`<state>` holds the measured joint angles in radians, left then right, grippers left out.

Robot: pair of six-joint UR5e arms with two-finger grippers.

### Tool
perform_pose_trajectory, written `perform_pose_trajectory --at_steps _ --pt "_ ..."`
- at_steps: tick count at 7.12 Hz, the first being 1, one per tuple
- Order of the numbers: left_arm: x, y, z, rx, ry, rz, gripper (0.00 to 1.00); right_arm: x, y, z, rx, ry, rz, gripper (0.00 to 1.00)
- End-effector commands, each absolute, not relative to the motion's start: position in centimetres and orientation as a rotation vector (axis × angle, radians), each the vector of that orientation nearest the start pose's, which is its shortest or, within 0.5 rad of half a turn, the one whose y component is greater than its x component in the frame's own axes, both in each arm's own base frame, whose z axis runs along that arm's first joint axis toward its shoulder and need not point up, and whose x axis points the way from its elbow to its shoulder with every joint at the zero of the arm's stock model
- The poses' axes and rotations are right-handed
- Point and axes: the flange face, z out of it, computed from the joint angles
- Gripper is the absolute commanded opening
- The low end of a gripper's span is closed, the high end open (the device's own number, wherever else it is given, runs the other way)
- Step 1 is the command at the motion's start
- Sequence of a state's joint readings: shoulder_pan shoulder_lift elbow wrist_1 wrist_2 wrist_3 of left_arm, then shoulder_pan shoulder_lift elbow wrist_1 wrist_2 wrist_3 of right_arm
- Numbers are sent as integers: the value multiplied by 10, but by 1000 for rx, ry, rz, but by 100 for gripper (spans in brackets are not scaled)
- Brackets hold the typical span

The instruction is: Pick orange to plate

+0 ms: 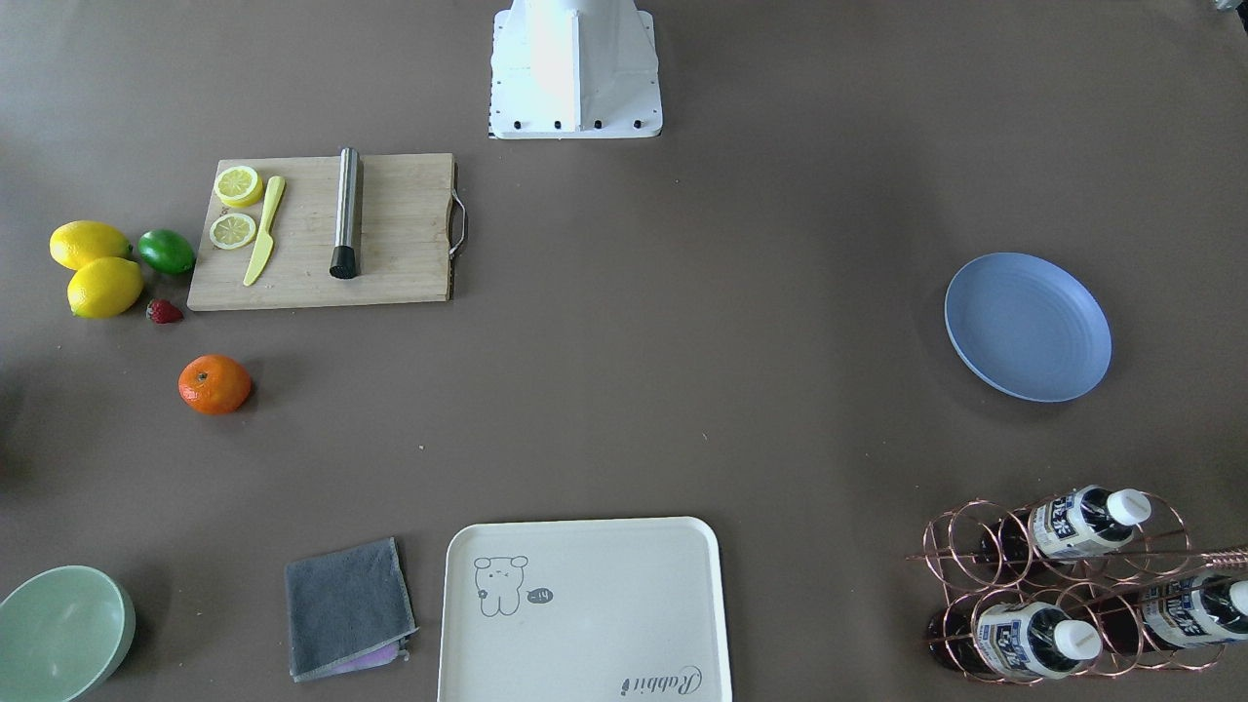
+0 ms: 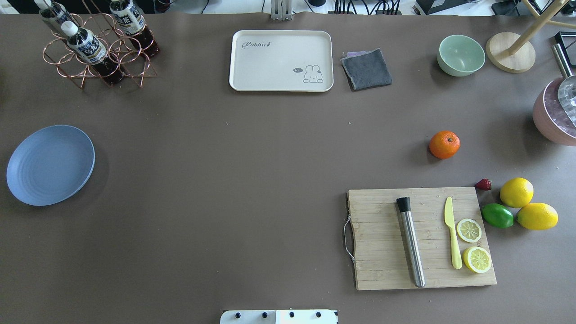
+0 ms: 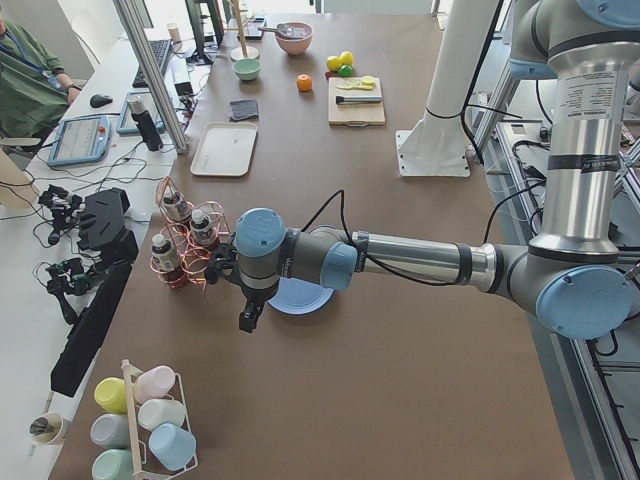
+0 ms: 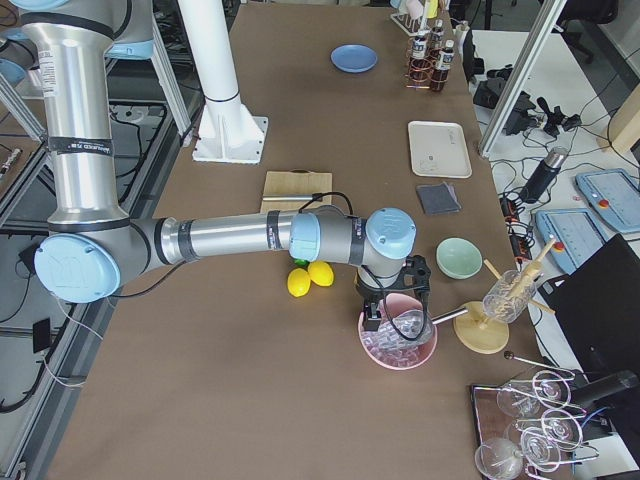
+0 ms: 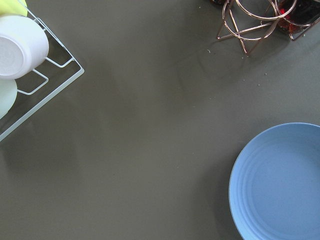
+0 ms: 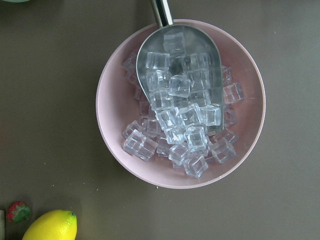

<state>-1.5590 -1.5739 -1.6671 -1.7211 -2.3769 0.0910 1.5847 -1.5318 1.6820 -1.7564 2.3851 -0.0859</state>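
Observation:
The orange (image 2: 444, 144) rests alone on the brown table, between the cutting board and the green bowl, and also shows in the front view (image 1: 214, 384). The light-blue plate (image 2: 50, 164) lies far across the table at the other end, with nothing on it (image 5: 280, 185). My left gripper (image 3: 247, 320) hangs just beside the plate (image 3: 300, 297), seen only in the exterior left view; it is open. My right gripper (image 4: 372, 322) hovers over a pink bowl of ice, seen only in the exterior right view; it is open too.
A cutting board (image 2: 420, 237) holds a steel muddler, a yellow knife and lemon slices. Two lemons (image 2: 516, 192), a lime (image 2: 497, 215) and a strawberry lie beside it. Cream tray (image 2: 281, 60), grey cloth (image 2: 366, 69), green bowl (image 2: 461, 55), bottle rack (image 2: 96, 45), ice bowl (image 6: 180, 102), cup rack (image 5: 30, 75).

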Motion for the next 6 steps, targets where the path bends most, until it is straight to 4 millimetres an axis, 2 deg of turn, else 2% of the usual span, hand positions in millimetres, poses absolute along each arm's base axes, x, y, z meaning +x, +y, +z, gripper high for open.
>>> perform_pose_trajectory --at_steps 1,2,6 --pt "-54 -506 593 263 787 199 98 68 -500 600 9 -815 -54 100" --pt "-56 -504 597 255 787 193 98 68 -500 599 8 -818 -54 100" --pt "-57 -502 593 268 772 192 98 69 -494 610 -9 -814 -49 100"
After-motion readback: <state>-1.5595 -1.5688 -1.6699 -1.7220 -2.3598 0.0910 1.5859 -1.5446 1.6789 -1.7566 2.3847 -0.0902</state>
